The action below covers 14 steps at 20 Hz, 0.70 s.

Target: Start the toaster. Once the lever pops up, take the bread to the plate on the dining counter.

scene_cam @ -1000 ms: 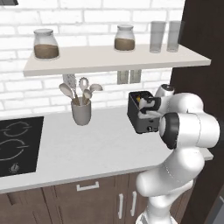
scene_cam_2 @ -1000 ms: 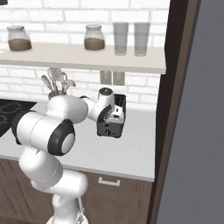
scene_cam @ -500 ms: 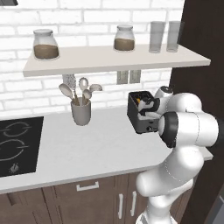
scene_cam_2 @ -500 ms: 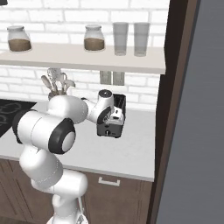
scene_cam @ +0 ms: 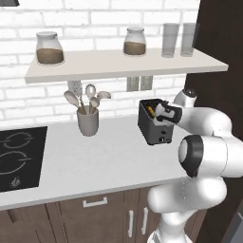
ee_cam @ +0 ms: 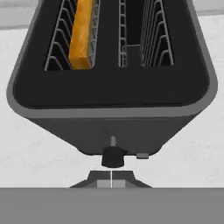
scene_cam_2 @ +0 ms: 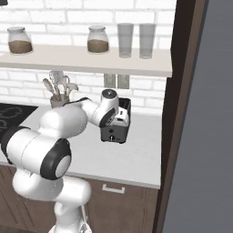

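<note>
1. The toaster (scene_cam: 154, 122) is sitting on the white worktop (scene_cam: 95, 161) near its right end, w/ the bread (ee_cam: 82, 33) sitting up in one top slot, the left one in the hand view; the other slot is showing bare wire guides.
2. The lever knob (ee_cam: 113, 156) is sitting low on the toaster's front face, just below the gripper (ee_cam: 111, 179); fingertips are reading as pressed together above the knob, w/ nothing clamped between them. Contact w/ the knob: can't tell.
3. Progress, as a judgement: the start step is looking not yet done, since the slice is still riding high in the slot. Pop-up, pulling the slice out and carrying it over to the plate are all still waiting.
4. Materials: toaster is a dark matte box w/ rounded corners and a lighter grey rim, thin metal wires inside. Slice is golden-orange, flat, seen edge-on.
5. Outward: a grey utensil cup (scene_cam: 88, 121) w/ spoons is standing well to the toaster's left, a black hob (scene_cam: 19, 156) further left. Above, a pale shelf (scene_cam: 118, 64) is carrying two jars and two clear glasses against white brick.
</note>
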Motion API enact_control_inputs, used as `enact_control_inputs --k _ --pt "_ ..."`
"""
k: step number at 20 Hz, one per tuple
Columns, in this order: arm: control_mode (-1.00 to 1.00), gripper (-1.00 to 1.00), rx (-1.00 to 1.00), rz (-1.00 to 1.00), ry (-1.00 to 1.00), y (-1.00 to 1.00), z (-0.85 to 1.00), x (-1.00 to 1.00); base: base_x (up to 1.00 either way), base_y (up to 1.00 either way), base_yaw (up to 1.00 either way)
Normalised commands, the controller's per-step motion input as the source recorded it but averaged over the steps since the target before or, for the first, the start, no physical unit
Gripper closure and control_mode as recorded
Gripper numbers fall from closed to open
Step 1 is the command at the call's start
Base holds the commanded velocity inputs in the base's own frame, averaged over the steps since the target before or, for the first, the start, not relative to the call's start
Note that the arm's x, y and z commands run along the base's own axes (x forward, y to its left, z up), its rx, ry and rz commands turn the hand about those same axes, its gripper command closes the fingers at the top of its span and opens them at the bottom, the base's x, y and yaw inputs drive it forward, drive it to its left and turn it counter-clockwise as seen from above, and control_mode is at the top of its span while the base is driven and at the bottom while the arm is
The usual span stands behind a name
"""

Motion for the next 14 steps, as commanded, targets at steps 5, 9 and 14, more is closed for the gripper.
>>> enact_control_inputs --k 5,9,14 --pt "-1.00 1.00 0.02 0.00 -0.21 0.04 0.60 -0.14 0.00 0.00 0.00" --pt "-1.00 1.00 0.00 0.00 -0.13 0.30 0.64 0.00 0.00 0.00 0.00" --pt "-1.00 -1.00 0.00 0.00 -0.10 0.23 0.54 0.00 0.00 0.00 0.00"
